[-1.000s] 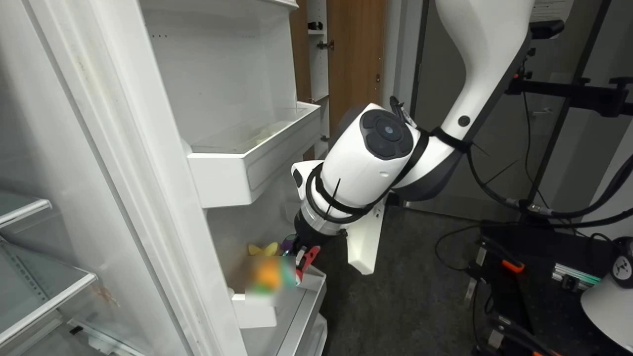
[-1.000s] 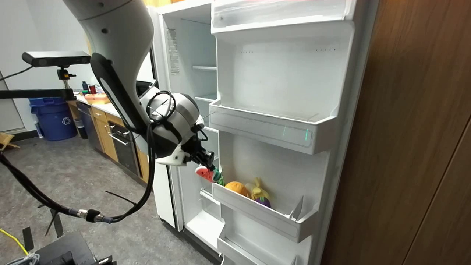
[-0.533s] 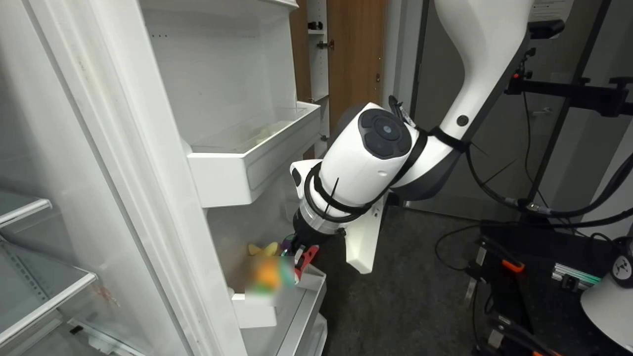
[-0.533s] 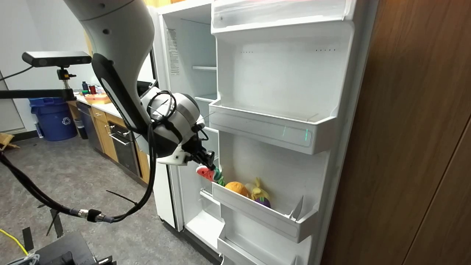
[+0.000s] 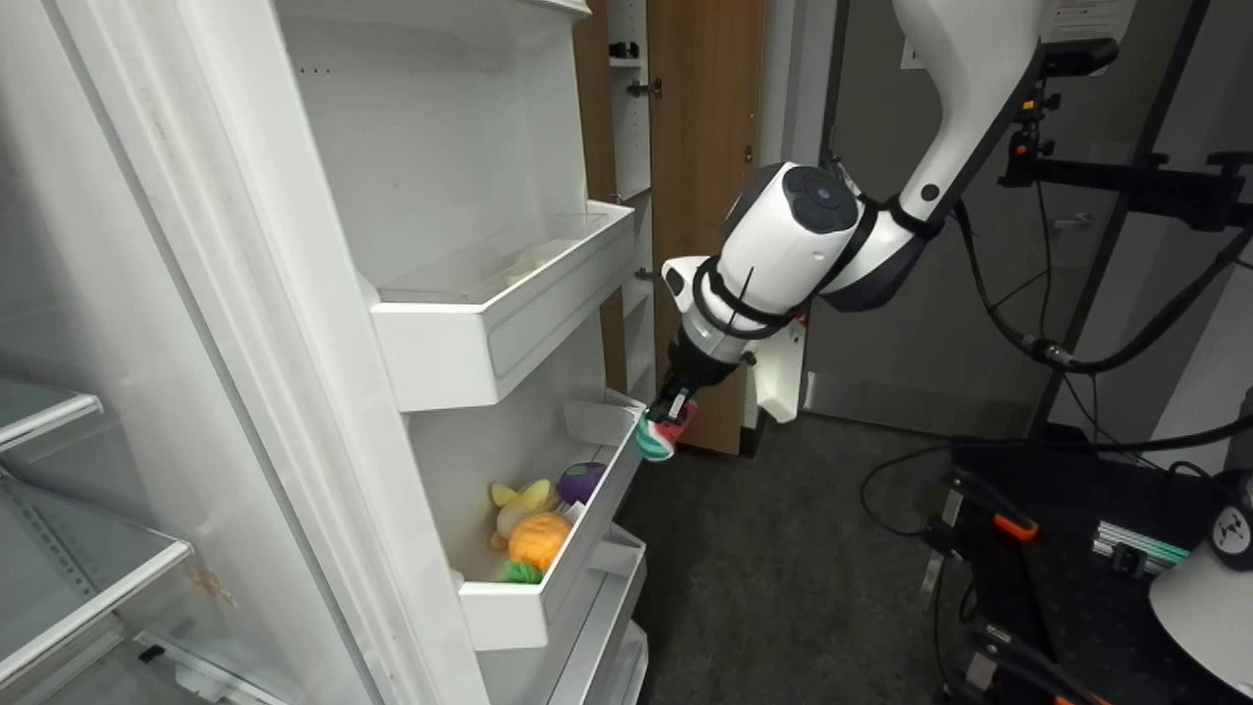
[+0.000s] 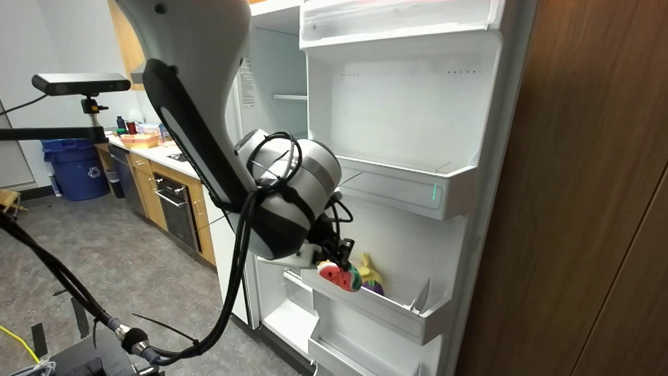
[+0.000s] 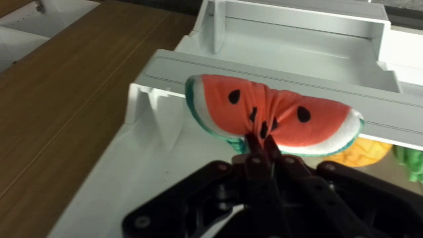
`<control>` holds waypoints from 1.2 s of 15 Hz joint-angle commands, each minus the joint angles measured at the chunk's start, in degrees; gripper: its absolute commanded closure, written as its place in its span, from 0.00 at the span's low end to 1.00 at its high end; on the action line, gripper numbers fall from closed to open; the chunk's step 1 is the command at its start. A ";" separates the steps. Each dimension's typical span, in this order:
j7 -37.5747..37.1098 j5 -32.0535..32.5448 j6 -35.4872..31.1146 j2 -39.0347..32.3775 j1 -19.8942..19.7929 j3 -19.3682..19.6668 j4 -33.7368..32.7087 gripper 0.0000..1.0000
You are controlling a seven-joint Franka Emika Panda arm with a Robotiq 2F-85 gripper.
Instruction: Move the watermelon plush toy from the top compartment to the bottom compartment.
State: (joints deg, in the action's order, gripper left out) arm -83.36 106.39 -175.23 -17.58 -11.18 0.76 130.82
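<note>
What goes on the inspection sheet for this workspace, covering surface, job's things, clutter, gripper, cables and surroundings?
Surface: open fridge door with an upper door bin, middle door bin and lower door bin.
Job's things: watermelon plush toy held in front of the middle door bin's front wall; contact with it unclear; resting in none of these bins.
Clutter: orange plush, yellow plush, purple toy and green piece, inside the middle door bin.
Gripper: closed around the toy's middle, bunching its red face.
Cables: black cable loops down beside the arm; yellow cable at that exterior view's lower left.
Surroundings: blue recycling bin, oven and brown wooden panel.
</note>
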 commanded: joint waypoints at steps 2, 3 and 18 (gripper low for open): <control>0.30 10.79 -9.11 0.74 -8.24 3.82 -3.51 0.99; 0.25 12.56 -10.74 0.57 -10.09 4.03 -4.55 0.99; 1.13 11.69 -10.51 0.35 -11.23 4.41 -3.97 0.95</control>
State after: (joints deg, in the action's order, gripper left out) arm -82.23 118.08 -185.73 -17.23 -22.41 5.17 126.85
